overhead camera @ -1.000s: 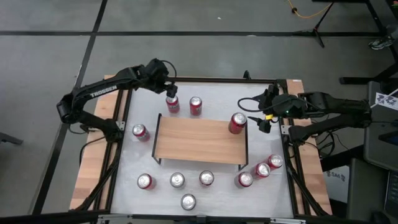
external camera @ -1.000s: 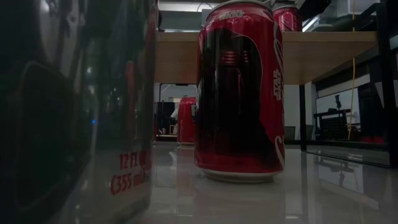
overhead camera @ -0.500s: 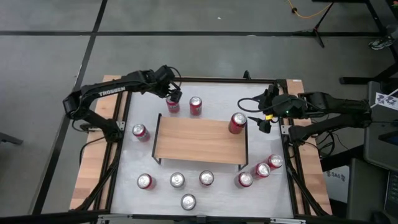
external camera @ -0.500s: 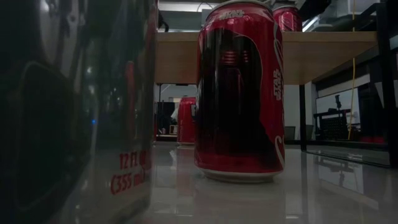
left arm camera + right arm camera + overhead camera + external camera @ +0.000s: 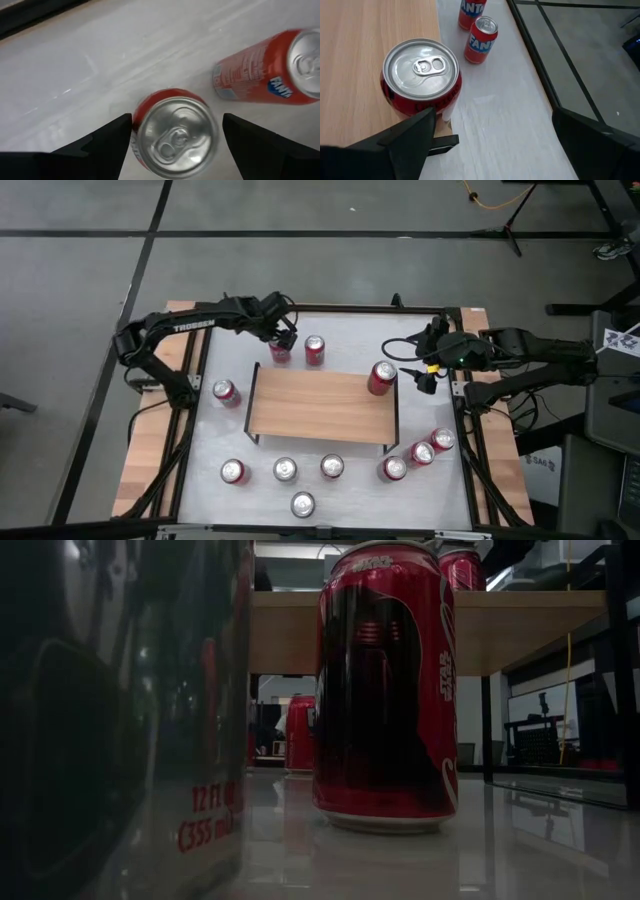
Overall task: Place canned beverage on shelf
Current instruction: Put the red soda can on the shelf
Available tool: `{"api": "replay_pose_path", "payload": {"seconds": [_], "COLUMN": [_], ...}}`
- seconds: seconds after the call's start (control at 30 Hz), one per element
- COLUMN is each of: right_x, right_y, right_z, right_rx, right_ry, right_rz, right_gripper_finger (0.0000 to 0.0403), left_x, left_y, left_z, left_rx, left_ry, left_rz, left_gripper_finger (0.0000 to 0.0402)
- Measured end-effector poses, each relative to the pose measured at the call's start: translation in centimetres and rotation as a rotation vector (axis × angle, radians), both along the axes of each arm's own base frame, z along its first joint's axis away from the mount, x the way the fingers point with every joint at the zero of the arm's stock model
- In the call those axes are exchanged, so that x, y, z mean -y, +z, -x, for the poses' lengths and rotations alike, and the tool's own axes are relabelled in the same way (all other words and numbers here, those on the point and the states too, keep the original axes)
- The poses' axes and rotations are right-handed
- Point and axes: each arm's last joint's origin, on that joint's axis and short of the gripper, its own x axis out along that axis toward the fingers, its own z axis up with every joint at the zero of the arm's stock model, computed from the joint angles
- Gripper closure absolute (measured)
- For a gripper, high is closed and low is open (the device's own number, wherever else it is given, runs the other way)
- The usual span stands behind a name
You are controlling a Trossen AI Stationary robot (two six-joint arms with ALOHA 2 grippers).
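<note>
A red can (image 5: 175, 132) stands upright on the white table behind the shelf's far left corner. My left gripper (image 5: 284, 338) hangs over it, open, pointing steeply down, one finger (image 5: 107, 142) on each side of the can's top, with a thin gap showing at each. A second red can (image 5: 315, 350) stands just to its right. The shelf (image 5: 322, 405), a light wooden plank on black legs, carries one red can (image 5: 420, 80) at its far right corner. My right gripper (image 5: 420, 375) waits open beside that can, off the shelf's right end.
Several more red cans stand along the table's near side (image 5: 285, 470), at the near right (image 5: 420, 452) and left of the shelf (image 5: 225, 391). In the low view two near cans (image 5: 385, 690) fill the foreground. Black frame rails (image 5: 462, 380) edge the table.
My left gripper has come down and a little toward the table's right, onto the can behind the shelf's left corner, so that its fingers now flank the can's top. The can has shifted slightly.
</note>
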Motion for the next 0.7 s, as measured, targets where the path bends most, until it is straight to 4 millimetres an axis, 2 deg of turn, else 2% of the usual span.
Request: {"api": "replay_pose_path", "payload": {"seconds": [0.23, 0.7], "right_x": [0.00, 0.00], "right_y": [0.00, 0.00], "right_z": [0.00, 0.00], "right_rx": [0.000, 0.000], "right_ry": [0.000, 0.000], "right_rz": [0.000, 0.000], "right_gripper_finger": [0.0015, 0.0015], "left_x": [0.23, 0.29], "left_y": [-0.79, -0.88], "left_z": [-0.64, -0.69], "left_rx": [-0.022, -0.028], "left_ry": [-0.018, -0.028], "left_rz": [0.013, 0.014], "left_gripper_finger": [0.0097, 0.0097]}}
